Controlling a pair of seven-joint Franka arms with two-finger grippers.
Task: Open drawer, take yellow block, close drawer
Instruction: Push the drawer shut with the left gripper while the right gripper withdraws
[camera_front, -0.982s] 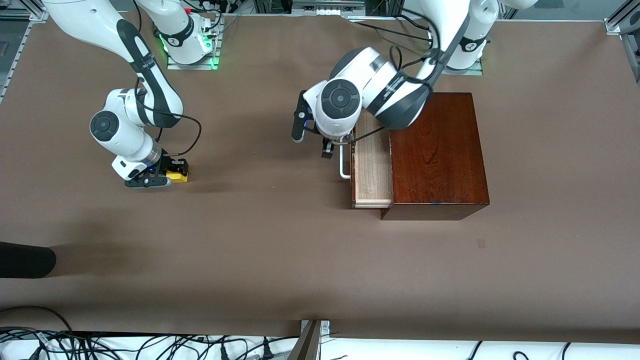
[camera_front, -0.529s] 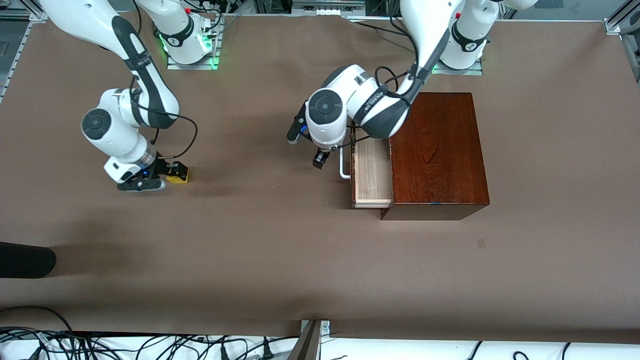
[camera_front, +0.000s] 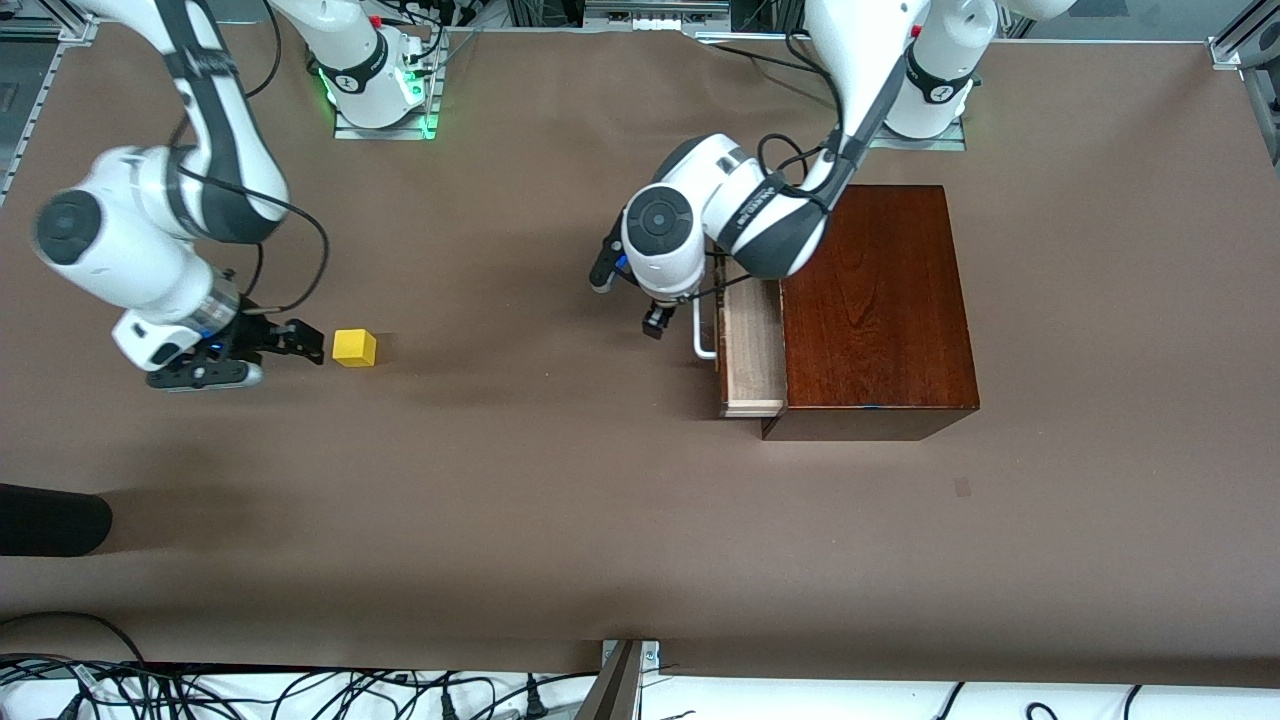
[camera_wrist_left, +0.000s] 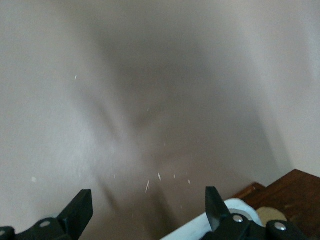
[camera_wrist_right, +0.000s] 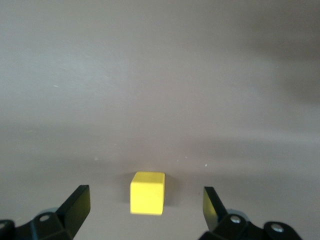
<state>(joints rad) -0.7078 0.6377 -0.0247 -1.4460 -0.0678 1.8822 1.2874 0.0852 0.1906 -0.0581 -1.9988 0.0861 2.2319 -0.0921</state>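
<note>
The yellow block (camera_front: 354, 347) rests on the brown table, free of any grip; the right wrist view shows the yellow block (camera_wrist_right: 147, 193) just ahead of the fingertips. My right gripper (camera_front: 292, 341) (camera_wrist_right: 145, 199) is open and low beside it, toward the right arm's end. The drawer (camera_front: 752, 362) of the dark wooden box (camera_front: 875, 300) stands partly out, its pale inside showing. My left gripper (camera_front: 657, 322) (camera_wrist_left: 148, 210) is open at the white handle (camera_front: 704, 338), and the handle (camera_wrist_left: 210, 226) lies against one finger.
A dark rounded object (camera_front: 50, 520) pokes in at the table's edge on the right arm's end, nearer the front camera. Cables (camera_front: 300, 695) run along the edge nearest the camera. The brown table (camera_front: 520, 480) spreads wide between block and box.
My right gripper has opened, let go of the yellow block and drawn back toward the right arm's end. The left gripper has pushed the drawer farther into the box.
</note>
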